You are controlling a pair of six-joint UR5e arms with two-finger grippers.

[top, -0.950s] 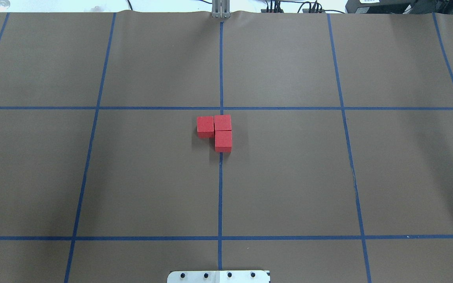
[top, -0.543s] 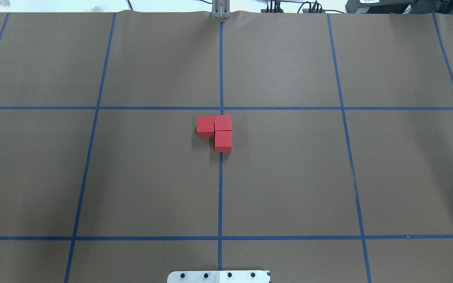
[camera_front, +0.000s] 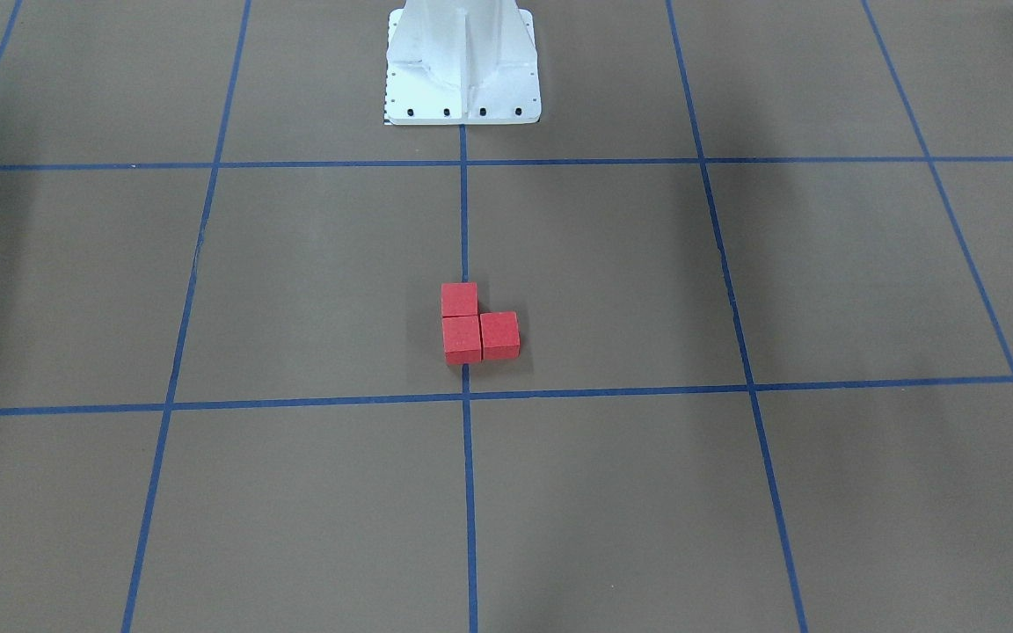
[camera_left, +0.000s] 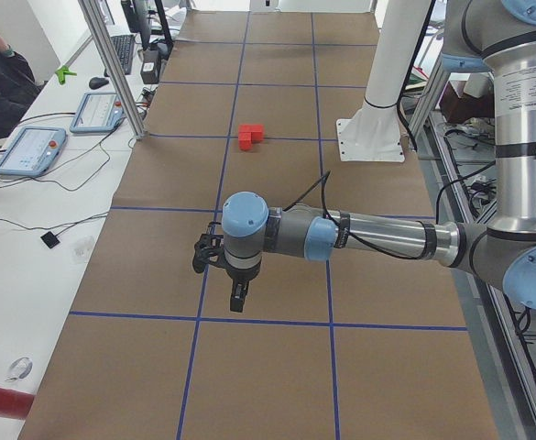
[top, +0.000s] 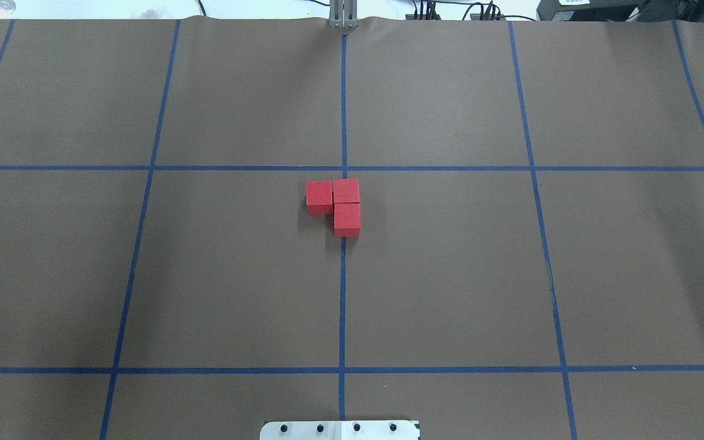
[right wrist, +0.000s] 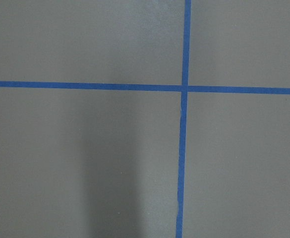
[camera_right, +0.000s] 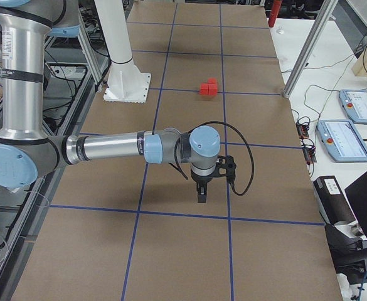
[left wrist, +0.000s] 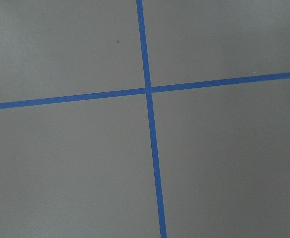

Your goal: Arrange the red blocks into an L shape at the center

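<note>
Three small matte red cubes (top: 346, 192) touch in an L at the brown centre (top: 382, 211); I judge the task done, left gripper (camera_left: 237, 298) and right gripper (camera_right: 201, 193) far off, finger spread I cannot tell.

The left arm (camera_left: 387, 240) is a brushed silver metal tube with grey joint housings and round pale-blue caps (camera_left: 246, 214). A thin black cable (camera_left: 310, 189) runs along it to the wrist, which carries the small black left claw (camera_left: 237, 301). The right arm (camera_right: 108, 148) is built alike, with a second black cable (camera_right: 250, 160) and the black right claw (camera_right: 201, 195). The white metal pedestal (camera_front: 462, 61) has a flared foot, its flange set with dark screws (camera_front: 446, 112).
</note>
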